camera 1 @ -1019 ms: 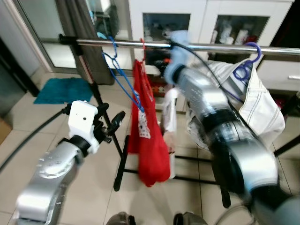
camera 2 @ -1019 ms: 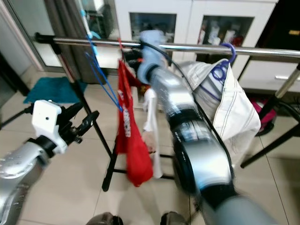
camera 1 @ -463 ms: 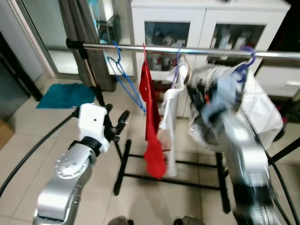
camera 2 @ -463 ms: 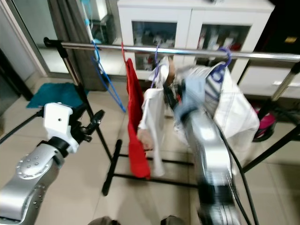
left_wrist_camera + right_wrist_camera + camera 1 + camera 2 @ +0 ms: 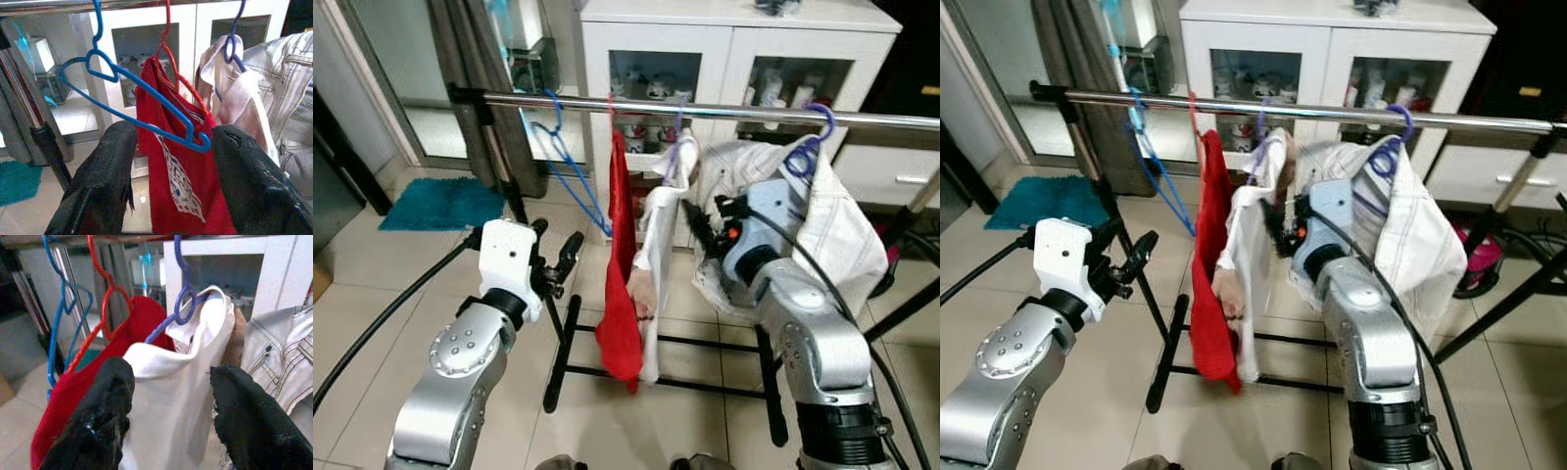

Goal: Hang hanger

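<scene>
Hanging from the rail (image 5: 607, 101) near its middle, the purple hanger (image 5: 180, 308) with its white shirt (image 5: 171, 396) is sitting between a red shirt (image 5: 619, 284) and a pale jacket (image 5: 842, 225). The right claw (image 5: 703, 227) is hovering just beside the white shirt, fingers spread and holding nothing. The left claw (image 5: 558, 264) is waiting lower down, also wide open and empty, facing a bare blue hanger (image 5: 142, 103) toward the rail's left end. The hook looks seated, so a clean backward pull clear of the cloth seems wise. Open room lies toward the robot; garments are crowding both sides.
</scene>
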Controlling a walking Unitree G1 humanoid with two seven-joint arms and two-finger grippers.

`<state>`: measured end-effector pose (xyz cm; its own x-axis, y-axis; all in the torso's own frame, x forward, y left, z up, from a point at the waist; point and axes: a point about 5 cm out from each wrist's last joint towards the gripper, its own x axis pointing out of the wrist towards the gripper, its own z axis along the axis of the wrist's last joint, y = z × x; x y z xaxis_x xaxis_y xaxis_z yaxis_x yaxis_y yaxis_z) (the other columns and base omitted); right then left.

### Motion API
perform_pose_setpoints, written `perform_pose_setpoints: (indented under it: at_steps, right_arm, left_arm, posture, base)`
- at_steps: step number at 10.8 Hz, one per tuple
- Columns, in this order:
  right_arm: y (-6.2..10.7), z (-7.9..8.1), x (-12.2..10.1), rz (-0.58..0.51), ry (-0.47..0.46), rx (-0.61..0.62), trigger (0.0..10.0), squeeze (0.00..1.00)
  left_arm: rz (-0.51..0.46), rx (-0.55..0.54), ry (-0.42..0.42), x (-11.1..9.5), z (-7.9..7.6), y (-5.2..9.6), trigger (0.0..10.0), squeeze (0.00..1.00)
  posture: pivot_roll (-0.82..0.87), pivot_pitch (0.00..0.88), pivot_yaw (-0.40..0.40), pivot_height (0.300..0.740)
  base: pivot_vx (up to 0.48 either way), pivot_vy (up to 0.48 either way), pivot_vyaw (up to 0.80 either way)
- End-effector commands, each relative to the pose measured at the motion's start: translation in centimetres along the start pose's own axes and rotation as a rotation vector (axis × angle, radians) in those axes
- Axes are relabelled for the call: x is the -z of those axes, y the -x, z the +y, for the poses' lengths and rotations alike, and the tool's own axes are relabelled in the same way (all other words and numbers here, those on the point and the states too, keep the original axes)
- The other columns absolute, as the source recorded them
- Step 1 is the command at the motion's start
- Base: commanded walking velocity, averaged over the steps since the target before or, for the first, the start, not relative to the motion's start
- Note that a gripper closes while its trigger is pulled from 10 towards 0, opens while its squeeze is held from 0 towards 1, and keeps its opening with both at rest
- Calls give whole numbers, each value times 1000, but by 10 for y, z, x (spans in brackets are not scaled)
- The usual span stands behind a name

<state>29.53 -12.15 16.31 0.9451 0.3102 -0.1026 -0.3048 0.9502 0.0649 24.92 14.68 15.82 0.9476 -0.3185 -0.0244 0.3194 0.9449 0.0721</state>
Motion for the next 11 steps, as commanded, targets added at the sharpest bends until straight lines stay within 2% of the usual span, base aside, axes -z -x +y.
perform_pose_setpoints:
  at_steps: [1, 2, 4, 6, 7, 9, 11]
  right_arm:
    - [1, 3, -9, -27, 23, 5, 10000, 1000]
    - [0, -2, -12, -31, 78, 51, 10000, 1000]
    - [0, -12, -17, -38, 91, 110, 10000, 1000]
    - [1, -10, -23, -77, 69, 90, 10000, 1000]
    - [1, -8, -24, -71, 87, 76, 10000, 1000]
    - [1, -5, -29, -50, 69, 26, 10000, 1000]
    - [-1, -6, -29, -8, 74, 24, 10000, 1000]
  left_arm:
    - [-9, -2, -15, -2, 2, -1, 10000, 0]
    - [-11, 8, -18, -2, 1, -6, 10000, 0]
    - [-11, 29, -20, -1, -3, -6, 10000, 0]
    - [-9, 35, -22, 0, -4, -5, 10000, 0]
    - [-15, 46, -20, 0, -5, -4, 10000, 0]
    - [-7, 95, -26, 4, -11, 2, 10000, 0]
    - [-21, 134, -30, 3, -9, 7, 10000, 0]
  posture:
    - [-57, 0, 37, 740]
    - [-68, 0, 44, 740]
    - [-70, 0, 48, 740]
    - [-70, 0, 43, 740]
    - [-73, 0, 37, 740]
    - [-72, 0, 25, 740]
    - [-69, 0, 18, 740]
  base:
    - [277, 0, 800]
    - [285, 0, 800]
    - [287, 0, 0]
    - [292, 0, 0]
    - [281, 0, 0]
    - [0, 0, 0]
    - [0, 0, 0]
